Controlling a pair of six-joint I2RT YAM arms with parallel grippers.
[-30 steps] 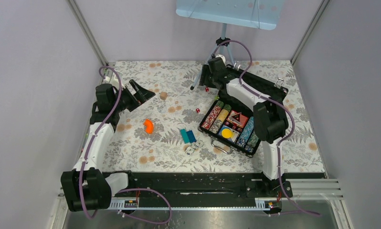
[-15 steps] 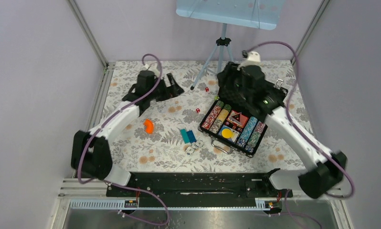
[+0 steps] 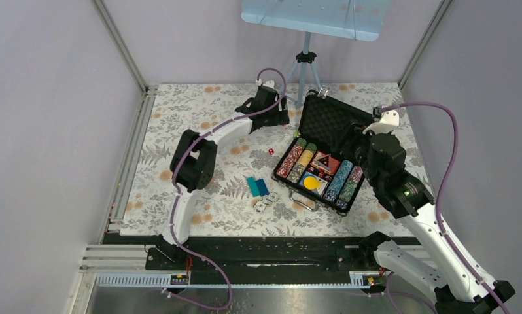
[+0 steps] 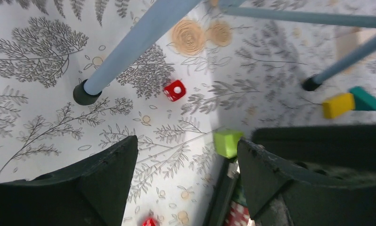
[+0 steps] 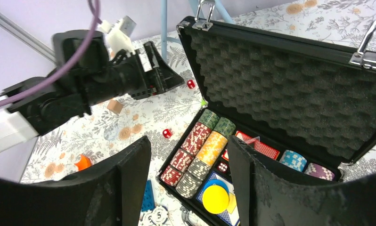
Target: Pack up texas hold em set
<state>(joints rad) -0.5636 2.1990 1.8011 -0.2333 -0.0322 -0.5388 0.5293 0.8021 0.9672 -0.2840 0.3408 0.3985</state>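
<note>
The texas hold em set is a black briefcase (image 3: pixel 342 123) lying open, its foam-lined lid (image 5: pixel 290 89) raised. Rows of poker chips (image 5: pixel 202 150), cards and a yellow disc (image 5: pixel 216 198) fill the tray. One red die (image 4: pixel 175 90) lies by a tripod foot, another (image 3: pixel 271 151) left of the case. Two loose chips (image 3: pixel 265 205) rest near the case's front. My left gripper (image 3: pixel 271 111) hovers open over the mat at the lid's left corner, nothing between its fingers (image 4: pixel 106 174). My right gripper (image 5: pixel 188 141) hangs open above the tray, empty.
Blue tripod legs (image 4: pixel 134 47) stand right beside the left gripper. A green cube (image 4: pixel 227 142) sits against the case corner. Yellow and teal bricks (image 4: pixel 339 104) lie behind the lid. Teal and blue bricks (image 3: pixel 258 186), an orange piece (image 5: pixel 82 162) and a small wooden cube (image 5: pixel 114 106) dot the mat.
My left arm has swung from the mat's left side to the far centre beside the lid, its jaws narrowing slightly. My right arm pulled back from the lid to above the tray.
</note>
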